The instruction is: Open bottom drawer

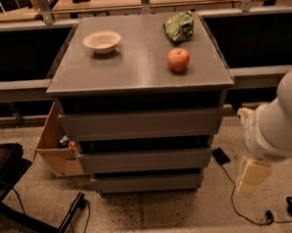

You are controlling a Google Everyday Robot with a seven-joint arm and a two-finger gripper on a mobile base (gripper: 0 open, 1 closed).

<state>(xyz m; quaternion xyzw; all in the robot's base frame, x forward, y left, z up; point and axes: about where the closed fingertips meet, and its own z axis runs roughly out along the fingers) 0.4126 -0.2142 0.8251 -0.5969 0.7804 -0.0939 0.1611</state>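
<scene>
The grey cabinet (139,77) has three handleless drawer fronts. The bottom drawer (149,182) is the narrowest and lowest, just above the floor, and its front sits flush and closed. My white arm (276,121) comes in from the right edge. The gripper (251,175), cream-coloured, hangs below the arm, to the right of the bottom drawer and apart from it, at about the cabinet top's height. It holds nothing that I can see.
On the cabinet top stand a white bowl (102,41), a green bag (179,26) and a red apple (178,59). A cardboard box (57,150) sits at the cabinet's left. A black chair base (22,193) is lower left. Cables (254,215) and a small black object (220,156) lie on the floor at the right.
</scene>
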